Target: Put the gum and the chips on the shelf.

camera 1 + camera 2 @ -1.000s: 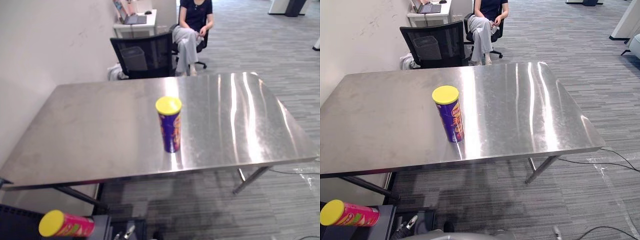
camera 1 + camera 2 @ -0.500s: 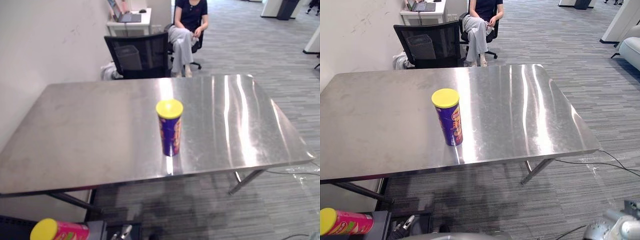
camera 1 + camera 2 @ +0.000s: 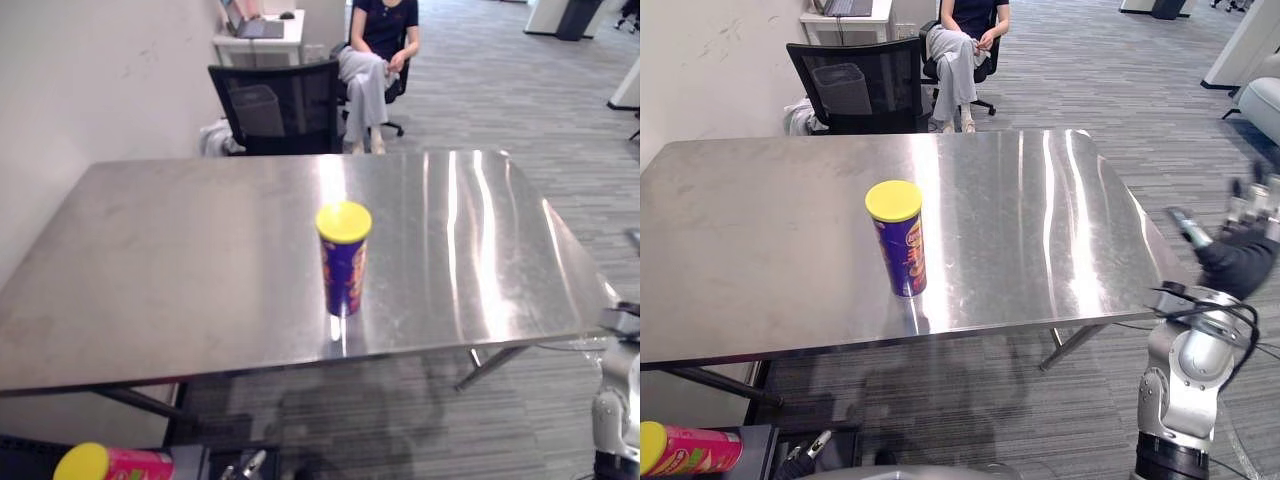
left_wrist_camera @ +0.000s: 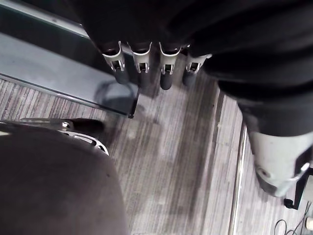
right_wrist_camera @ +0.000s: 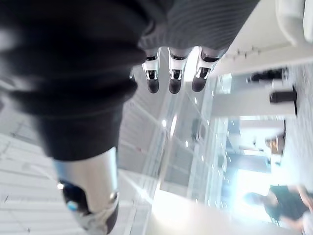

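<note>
Your R hand [image 3: 1238, 255] has risen beside the worktop [image 3: 760, 250], fingers straight, apart, empty; L hand [image 4: 141, 63] likewise, hanging low. Chips can [image 3: 900, 240] stands upright mid-worktop, untouched. Risk: tall can, a sideways bump on approach tips it & it rolls off.
</note>
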`<state>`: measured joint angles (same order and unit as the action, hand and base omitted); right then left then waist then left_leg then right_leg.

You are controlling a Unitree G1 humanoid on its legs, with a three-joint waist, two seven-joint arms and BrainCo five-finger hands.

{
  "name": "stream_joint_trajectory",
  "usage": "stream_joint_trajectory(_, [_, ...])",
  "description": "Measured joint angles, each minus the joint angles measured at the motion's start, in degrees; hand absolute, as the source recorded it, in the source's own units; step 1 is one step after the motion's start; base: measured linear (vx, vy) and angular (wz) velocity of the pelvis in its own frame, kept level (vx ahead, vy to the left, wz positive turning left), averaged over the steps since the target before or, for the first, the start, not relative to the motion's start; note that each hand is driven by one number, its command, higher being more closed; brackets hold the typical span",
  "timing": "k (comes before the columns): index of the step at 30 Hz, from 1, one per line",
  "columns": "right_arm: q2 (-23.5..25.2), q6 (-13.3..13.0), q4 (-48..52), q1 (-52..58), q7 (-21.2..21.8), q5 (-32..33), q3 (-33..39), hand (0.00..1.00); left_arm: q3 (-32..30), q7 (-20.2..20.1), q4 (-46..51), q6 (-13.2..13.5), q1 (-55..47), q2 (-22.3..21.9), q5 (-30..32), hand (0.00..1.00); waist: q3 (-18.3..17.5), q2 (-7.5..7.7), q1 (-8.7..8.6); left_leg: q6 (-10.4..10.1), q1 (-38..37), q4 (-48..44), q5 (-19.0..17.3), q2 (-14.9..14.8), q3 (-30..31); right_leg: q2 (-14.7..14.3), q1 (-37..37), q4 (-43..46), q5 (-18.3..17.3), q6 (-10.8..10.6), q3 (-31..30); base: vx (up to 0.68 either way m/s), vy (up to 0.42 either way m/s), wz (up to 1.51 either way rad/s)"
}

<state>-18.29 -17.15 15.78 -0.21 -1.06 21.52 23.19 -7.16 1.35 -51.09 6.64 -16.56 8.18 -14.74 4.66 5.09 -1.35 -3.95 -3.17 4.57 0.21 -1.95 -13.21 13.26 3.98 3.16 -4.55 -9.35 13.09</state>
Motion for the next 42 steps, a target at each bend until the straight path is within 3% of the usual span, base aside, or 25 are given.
stream_joint_trajectory(3, [-0.71,1.56,-0.81,-0.01,5.66,2.12,-2.84,0.0,-0.01,-0.14,-0.21,0.49,-0.29,0.18,0.23,0.0,-0.33,0.25,-0.05,0.27,0.0,0.29,0.18,0.22,0.38,0.2,0.12,0.08,0.03,-0.02,0.66,0.02,0.014,0.08])
stream_joint_trajectory(4, [-1.84,3.41,-1.74,-0.06,9.21,4.01,-5.92,0.0,0.12,-0.35,-0.62,0.65,-0.28,0.41,0.23,0.0,-0.39,0.34,-0.05,0.59,0.01,0.29,0.4,0.39,1.03,0.25,0.38,0.08,0.22,-0.1,1.22,0.02,0.007,0.13])
stream_joint_trajectory(9, [-2.64,7.67,-5.93,-2.14,14.42,4.42,-15.7,0.0,0.27,-0.49,-1.47,1.03,-0.26,0.44,0.81,0.0,-0.26,0.09,0.56,1.14,0.09,0.26,0.9,0.48,2.65,0.26,1.44,-0.15,0.95,0.2,3.38,-0.02,0.0,0.17])
stream_joint_trajectory(12, [-2.64,9.5,-7.09,-3.77,16.48,4.21,-19.35,0.0,0.54,-0.5,-1.47,1.02,-0.33,0.36,2.49,0.0,0.06,-0.32,1.86,1.52,0.25,0.28,1.33,0.81,3.04,0.56,1.51,-0.11,0.99,0.17,3.97,-0.06,0.012,0.1])
stream_joint_trajectory(16, [-2.64,11.6,-10.65,-7.38,16.61,4.2,-22.26,0.0,0.82,-0.74,-1.45,1.04,-0.47,-0.35,4.37,0.0,1.67,-1.86,3.07,1.74,0.43,0.47,2.29,1.47,4.8,1.14,2.37,-0.19,0.89,0.2,6.07,-0.07,0.01,0.21])
stream_joint_trajectory(20, [-2.6,12.04,-12.31,-9.95,16.49,3.63,-24.63,0.0,0.74,-1.21,-1.45,1.04,-0.89,-0.64,4.39,0.0,3.03,-2.29,3.42,1.6,1.26,0.47,3.38,1.39,6.26,1.07,2.32,0.07,0.5,0.23,7.4,-0.08,-0.011,0.21])
stream_joint_trajectory(28, [-2.03,12.06,-14.56,-13.38,14.58,2.16,-26.52,0.0,0.59,-1.69,-1.15,1.95,-1.12,-0.72,4.53,0.0,3.75,-1.9,4.61,0.88,1.82,0.31,4.25,0.78,7.97,0.86,1.88,2.19,-1.08,0.74,8.9,-0.04,-0.014,0.11])
stream_joint_trajectory(42, [-2.0,13.14,-18.91,-15.28,14.22,0.97,-27.28,0.0,0.71,-1.78,-0.38,2.16,-1.18,-0.71,4.68,0.0,5.34,-1.92,4.92,0.88,3.14,-2.44,3.73,0.73,9.19,0.74,2.32,2.09,-0.8,0.23,9.97,0.0,-0.004,0.03])
